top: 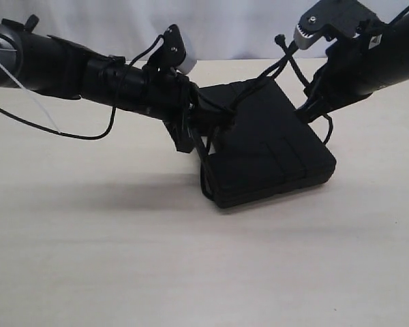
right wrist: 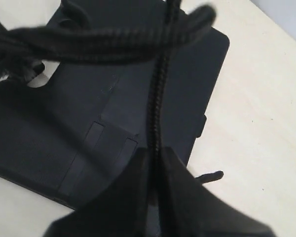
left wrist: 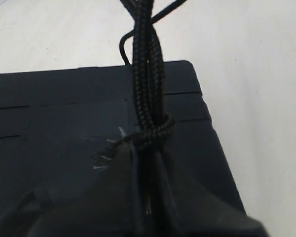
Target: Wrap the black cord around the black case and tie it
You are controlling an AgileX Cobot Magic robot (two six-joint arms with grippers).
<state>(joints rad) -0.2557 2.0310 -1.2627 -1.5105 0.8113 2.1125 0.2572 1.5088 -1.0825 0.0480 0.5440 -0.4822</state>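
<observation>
The black case [top: 273, 146] lies flat on the table, one corner toward the front. The black cord [top: 255, 85] crosses over the case's far part between both grippers. My left gripper [top: 191, 136] is at the case's left edge, shut on the cord. In the left wrist view, cord strands [left wrist: 147, 74] run out from the left gripper [left wrist: 145, 150] over the case [left wrist: 54, 113], with a loop [left wrist: 155, 131] and a frayed greyish tuft [left wrist: 106, 157] beside them. My right gripper [top: 312, 109] hangs at the case's right edge. Its right wrist view shows the right gripper [right wrist: 155, 155] shut on one cord strand [right wrist: 155, 98].
The pale wooden table [top: 123, 259] spreads around the case. A white backdrop [top: 245, 27] stands behind the far edge. Thin cables [top: 54, 129] dangle under the left arm. A short black end [right wrist: 209, 176] pokes out on the table beside the case.
</observation>
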